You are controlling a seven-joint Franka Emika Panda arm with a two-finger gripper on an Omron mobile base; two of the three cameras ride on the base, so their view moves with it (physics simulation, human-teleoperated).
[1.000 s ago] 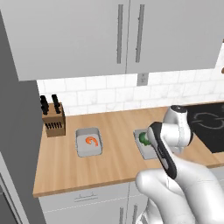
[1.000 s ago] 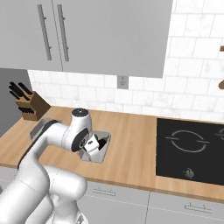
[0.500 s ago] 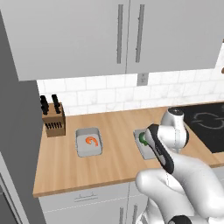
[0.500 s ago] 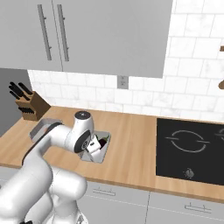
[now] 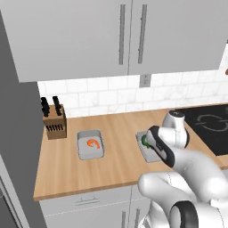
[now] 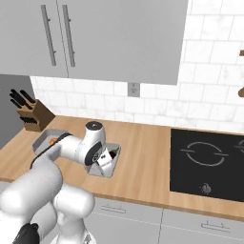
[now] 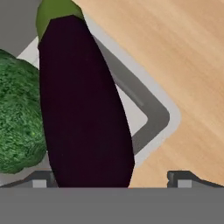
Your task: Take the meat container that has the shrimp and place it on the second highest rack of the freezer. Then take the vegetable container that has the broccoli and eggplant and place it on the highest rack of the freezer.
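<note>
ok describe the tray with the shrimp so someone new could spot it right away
On the wooden counter, look just right of the knife block by the backsplash. The shallow grey tray there holds a single curled orange shrimp, while the other tray holds green broccoli.
</note>
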